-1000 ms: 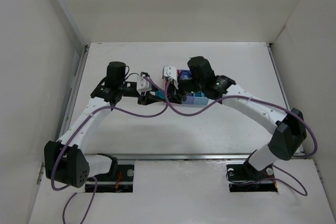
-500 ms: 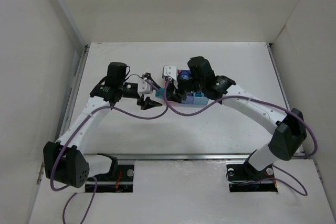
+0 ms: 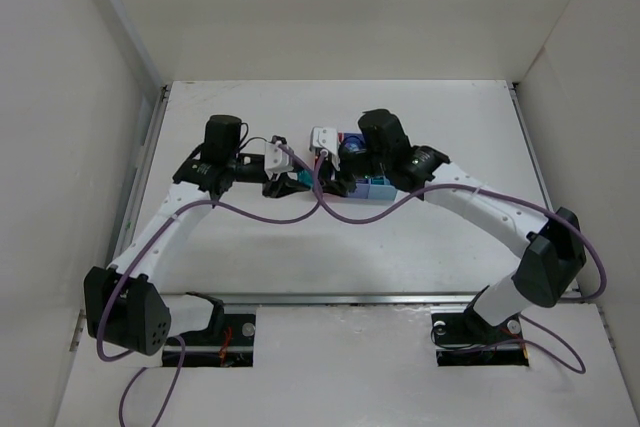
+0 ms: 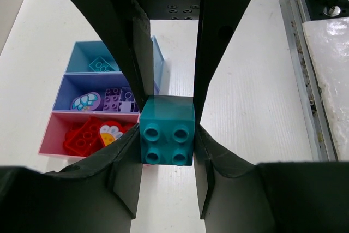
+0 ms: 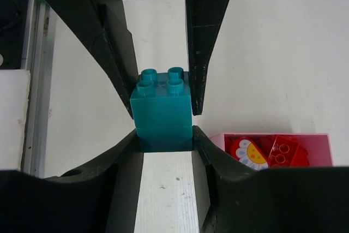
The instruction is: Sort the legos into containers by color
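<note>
Teal stack clamped by left gripper, right gripper
Pink bin is filled with red bricks, purple bin with purple.

Two-brick teal stack clamped at both ends, containers holding red, purple, teal legos

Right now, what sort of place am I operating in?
Likely a lab robot cell: a white table boxed in by plain white wall panels, the left arm and right arm bolted at its near edge, and a three-bin tray of legos.
</note>
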Available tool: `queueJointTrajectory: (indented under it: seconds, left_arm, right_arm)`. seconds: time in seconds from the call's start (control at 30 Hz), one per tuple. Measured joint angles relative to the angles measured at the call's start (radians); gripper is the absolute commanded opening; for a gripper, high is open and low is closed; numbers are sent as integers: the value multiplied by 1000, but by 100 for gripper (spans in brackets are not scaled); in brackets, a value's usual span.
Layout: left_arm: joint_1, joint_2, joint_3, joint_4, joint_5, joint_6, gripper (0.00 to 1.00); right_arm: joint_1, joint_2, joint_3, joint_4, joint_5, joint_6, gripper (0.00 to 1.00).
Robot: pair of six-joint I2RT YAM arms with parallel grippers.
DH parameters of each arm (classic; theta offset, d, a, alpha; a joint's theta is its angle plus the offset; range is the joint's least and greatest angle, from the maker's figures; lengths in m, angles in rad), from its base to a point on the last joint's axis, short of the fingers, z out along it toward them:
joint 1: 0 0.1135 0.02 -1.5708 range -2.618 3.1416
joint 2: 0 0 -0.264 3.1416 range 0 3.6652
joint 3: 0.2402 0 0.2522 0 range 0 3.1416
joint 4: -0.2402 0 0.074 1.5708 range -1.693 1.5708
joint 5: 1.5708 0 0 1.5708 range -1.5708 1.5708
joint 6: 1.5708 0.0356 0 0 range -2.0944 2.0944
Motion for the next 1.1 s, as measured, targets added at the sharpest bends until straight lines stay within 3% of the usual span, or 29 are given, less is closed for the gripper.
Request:
queueJointTrajectory:
  seconds: [0.2, 0.4, 0.57, 0.8, 0.97, 1.0, 1.1]
  left_arm:
    - [-2, 8, 0, 5, -20, -23, 0]
    - [26, 8, 1, 101, -34, -121, 0]
    - [27, 8, 1, 148, -38, -163, 0]
    - [27, 8, 1, 182, -54, -201, 0]
    - [23, 8, -6, 220, -112, -238, 0]
    - [22, 8, -7, 225, -124, -244, 0]
    - [15, 8, -9, 241, -150, -254, 0]
  right_arm:
    - [-28, -20, -77, 68, 1, 18, 0]
    - [-172, -25, -229, 8, 117, 48, 0]
    - [-215, -54, -263, -5, 191, 91, 0]
    - [-265, -79, -247, 56, 441, 266, 0]
    - [-269, 76, -142, 22, 621, 371, 19]
    - [-269, 103, -123, 16, 639, 381, 36]
    - [-269, 158, -79, -13, 688, 412, 59]
